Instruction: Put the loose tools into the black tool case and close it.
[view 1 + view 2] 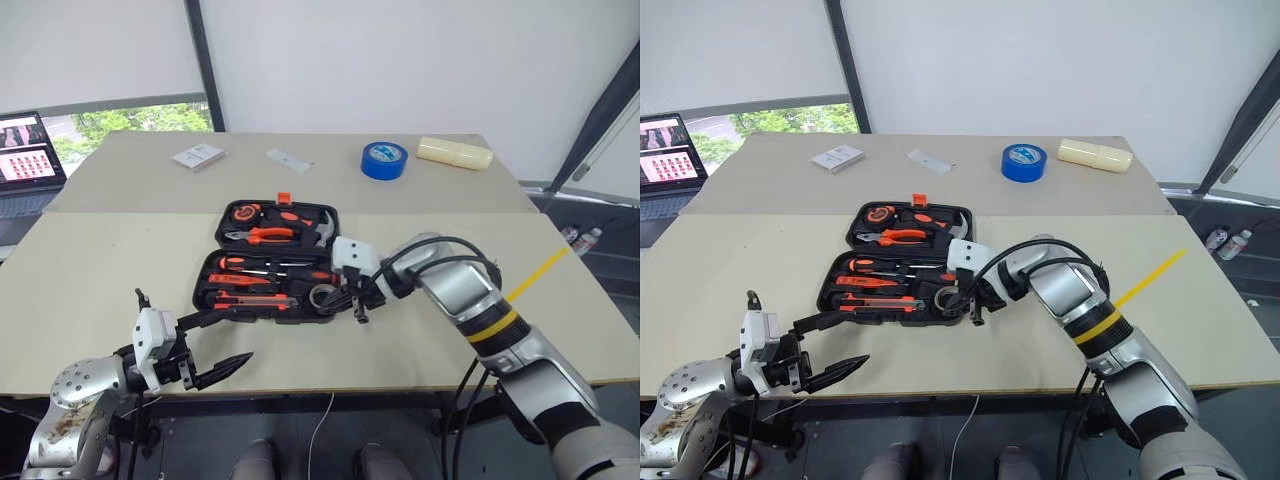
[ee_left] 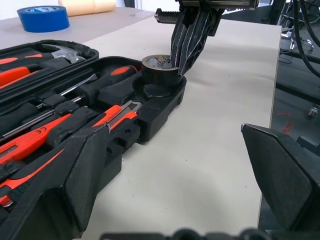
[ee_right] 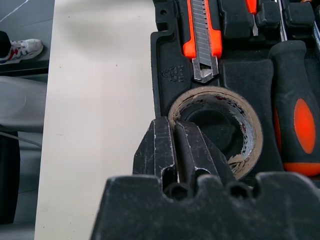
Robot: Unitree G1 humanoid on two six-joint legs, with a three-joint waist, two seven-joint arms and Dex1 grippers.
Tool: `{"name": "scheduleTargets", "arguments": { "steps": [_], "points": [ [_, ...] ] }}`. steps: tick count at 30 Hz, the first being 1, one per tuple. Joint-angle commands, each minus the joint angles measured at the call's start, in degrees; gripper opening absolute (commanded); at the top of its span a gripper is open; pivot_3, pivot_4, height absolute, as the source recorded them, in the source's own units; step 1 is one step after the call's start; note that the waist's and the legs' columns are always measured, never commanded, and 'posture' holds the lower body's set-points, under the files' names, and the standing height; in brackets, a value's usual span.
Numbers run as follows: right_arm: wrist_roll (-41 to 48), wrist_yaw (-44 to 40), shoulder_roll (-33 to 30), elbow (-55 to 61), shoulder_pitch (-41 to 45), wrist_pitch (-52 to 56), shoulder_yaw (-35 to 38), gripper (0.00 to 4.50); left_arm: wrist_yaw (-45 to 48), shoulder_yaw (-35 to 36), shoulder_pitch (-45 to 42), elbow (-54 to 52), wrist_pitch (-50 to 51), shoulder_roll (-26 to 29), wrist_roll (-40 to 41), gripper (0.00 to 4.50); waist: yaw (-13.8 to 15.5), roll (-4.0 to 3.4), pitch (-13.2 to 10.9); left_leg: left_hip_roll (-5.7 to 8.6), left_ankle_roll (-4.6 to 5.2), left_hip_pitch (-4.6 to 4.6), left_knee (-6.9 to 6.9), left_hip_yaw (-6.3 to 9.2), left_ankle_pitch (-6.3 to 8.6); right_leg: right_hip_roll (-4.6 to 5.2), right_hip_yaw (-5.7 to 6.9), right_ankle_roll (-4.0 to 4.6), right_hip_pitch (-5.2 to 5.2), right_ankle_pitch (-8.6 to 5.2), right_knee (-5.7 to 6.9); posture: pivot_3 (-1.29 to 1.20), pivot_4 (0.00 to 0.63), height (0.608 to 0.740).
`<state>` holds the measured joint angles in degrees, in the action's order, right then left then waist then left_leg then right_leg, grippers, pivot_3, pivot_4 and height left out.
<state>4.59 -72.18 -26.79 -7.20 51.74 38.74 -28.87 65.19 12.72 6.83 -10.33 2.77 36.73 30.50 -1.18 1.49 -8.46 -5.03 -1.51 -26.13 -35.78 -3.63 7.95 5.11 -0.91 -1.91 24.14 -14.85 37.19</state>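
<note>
**Tape roll pinched at its recess as tool case fills**

Beige board forms the worktop [image 1: 120, 300], where the black tool case [image 1: 212, 285] is seen lying open near the front edge, its lid half laid flat behind. The right claw [image 3: 175, 150] is shown clamped together on the wall of the small dark grey tape roll [image 3: 220, 127], one finger inside the ring and one outside, at the corner recess of the near half. The left claw [image 1: 215, 345] is held spread apart, level, just in front of the case's near-left corner, with nothing between its fingers.

Beside the roll, the utility knife [image 3: 202, 37] and the black-and-orange screwdrivers [image 2: 107, 87] are seen bedded in their moulded slots; pliers [image 1: 262, 236] and a hammer are carried in the lid half. A blue tape roll [image 1: 384, 159] is left well apart at the back.

By the look of it, the roll should be pressed flat until level with the tray before release, and the claw drawn straight up so it is not tipped out again. Only the closing would then remain.
</note>
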Motion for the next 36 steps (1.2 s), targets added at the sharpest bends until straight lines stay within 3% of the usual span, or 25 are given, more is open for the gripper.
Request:
{"name": "scheduleTargets", "arguments": {
  "steps": [1, 12, 24, 36],
  "points": [
    [-1.2, 0.0, 3.5, -3.5, 2.2, -0.2, -2.7, 0.04, -0.4, 0.3, 0.2, -1.6, -0.8, -0.1, 0.3, 4.5, -0.3, 0.0, 0.0, -0.02, 0.0, 0.02, 0.0, 0.0, 0.0, -0.03, -0.01, 0.02, 0.0, 0.02, 0.02, 0.0, 0.15, 0.74],
    [-4.0, -1.7, 5.0, -6.1, 3.8, -5.2, -4.0, 0.04, -1.0, 0.3, 0.0, -1.0, -1.3, -0.5, -0.1, 4.5, -1.4, 0.01, 0.0, -0.57, -0.01, 0.1, 0.0, 0.04, 0.0, -0.59, -0.05, 0.31, 0.01, 0.14, 0.02, 0.0, 0.15, 0.74],
    [-1.5, -1.1, 2.7, -1.6, 6.8, -6.0, 2.6, 0.04, -1.2, 0.8, 1.0, -0.8, -1.8, -0.4, 0.0, 4.5, -0.6, -0.02, 0.0, -0.89, -0.04, -0.02, 0.03, -0.08, 0.0, -0.79, -0.04, 0.56, 0.19, 0.17, -0.04, 0.0, 0.15, 0.74],
    [-2.3, -1.4, 5.5, -5.6, 3.1, -3.8, -1.9, 0.04, 0.4, 1.2, 1.0, 1.4, -3.5, 0.1, -0.2, 4.5, 0.3, -0.03, 0.0, -0.92, -0.06, -0.03, 0.09, -0.12, 0.01, -0.81, -0.04, 0.59, 0.25, 0.16, -0.03, 0.0, 0.15, 0.74]
  ]
}}
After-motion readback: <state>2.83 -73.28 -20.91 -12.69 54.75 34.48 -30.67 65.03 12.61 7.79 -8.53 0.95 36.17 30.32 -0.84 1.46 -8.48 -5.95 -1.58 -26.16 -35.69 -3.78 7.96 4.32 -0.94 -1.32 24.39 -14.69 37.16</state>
